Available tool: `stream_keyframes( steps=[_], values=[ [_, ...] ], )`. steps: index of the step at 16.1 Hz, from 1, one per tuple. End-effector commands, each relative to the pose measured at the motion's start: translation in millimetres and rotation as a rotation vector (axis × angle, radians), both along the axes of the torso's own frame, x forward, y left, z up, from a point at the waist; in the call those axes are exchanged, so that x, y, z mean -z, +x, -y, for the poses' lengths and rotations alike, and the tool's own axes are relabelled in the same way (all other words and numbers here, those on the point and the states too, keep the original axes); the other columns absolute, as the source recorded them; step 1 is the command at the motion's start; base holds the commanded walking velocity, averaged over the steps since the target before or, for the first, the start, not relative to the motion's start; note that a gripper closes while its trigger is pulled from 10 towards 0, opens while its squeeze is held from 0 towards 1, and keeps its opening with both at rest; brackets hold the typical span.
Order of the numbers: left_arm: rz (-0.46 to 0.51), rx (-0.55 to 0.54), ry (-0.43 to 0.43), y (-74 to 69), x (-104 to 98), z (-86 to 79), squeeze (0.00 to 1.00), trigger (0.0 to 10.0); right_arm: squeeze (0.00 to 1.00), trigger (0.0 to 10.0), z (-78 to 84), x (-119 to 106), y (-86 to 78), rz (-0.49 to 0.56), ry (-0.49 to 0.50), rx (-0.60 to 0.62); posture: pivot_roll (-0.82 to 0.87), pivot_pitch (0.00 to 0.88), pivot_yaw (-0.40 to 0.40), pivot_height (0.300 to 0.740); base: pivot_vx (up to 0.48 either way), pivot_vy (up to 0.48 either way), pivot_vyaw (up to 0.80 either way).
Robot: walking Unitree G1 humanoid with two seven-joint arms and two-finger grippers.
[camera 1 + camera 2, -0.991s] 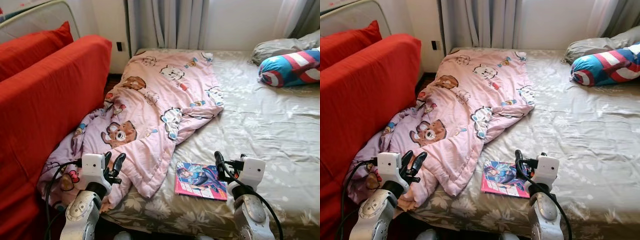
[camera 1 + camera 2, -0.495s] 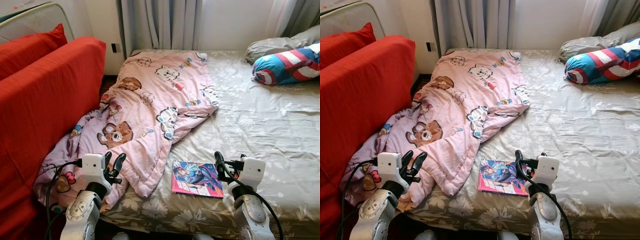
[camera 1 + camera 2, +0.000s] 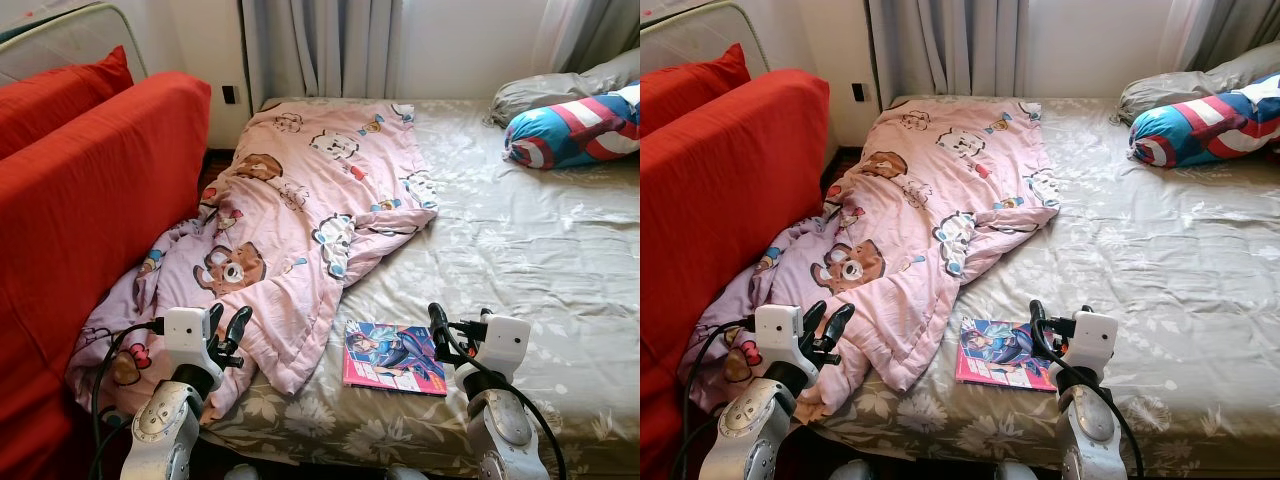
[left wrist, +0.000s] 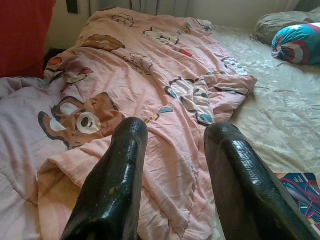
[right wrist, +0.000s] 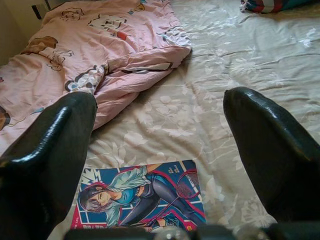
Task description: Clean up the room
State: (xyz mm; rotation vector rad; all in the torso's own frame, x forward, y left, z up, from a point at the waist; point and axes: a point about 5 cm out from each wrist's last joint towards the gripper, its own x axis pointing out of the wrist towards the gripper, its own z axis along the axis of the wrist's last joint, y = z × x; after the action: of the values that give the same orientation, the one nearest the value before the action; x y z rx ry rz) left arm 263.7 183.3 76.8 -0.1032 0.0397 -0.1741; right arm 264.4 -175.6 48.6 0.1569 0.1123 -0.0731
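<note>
Nothing on the bed has shifted, only the camera drifts, and the right gripper hangs wide open just above the magazine, lying flat crosswise beside the blanket, left gripper open farther off.

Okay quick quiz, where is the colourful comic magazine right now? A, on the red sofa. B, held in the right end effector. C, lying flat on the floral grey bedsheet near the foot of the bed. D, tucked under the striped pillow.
C: the colourful comic magazine lies flat on the floral grey bedsheet, just beyond the open right end effector.
</note>
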Motion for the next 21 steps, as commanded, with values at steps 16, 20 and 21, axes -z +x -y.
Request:
stream_keyframes(
  steps=[16,20,21],
  values=[
    [0.000,-0.007,-0.005,0.6,-0.7,-1.8,0.00,10.0,0.00,10.0,-1.3,2.9,-1.0,-0.009,0.000,-0.003,-0.07,0.040,-0.008,0.651,0.173,0.000,0.00],
    [0.016,0.003,-0.006,1.3,-4.2,-0.1,0.00,10.0,0.00,10.0,-1.2,-1.6,-0.7,0.018,-0.015,-0.003,-0.07,0.038,-0.007,0.651,0.000,0.000,0.00],
    [0.020,0.009,0.003,1.4,-5.0,0.2,0.00,10.0,0.00,10.0,-1.3,-2.9,-0.7,0.025,-0.024,-0.003,-0.07,0.038,-0.007,0.651,0.000,0.000,0.00]
  ],
)
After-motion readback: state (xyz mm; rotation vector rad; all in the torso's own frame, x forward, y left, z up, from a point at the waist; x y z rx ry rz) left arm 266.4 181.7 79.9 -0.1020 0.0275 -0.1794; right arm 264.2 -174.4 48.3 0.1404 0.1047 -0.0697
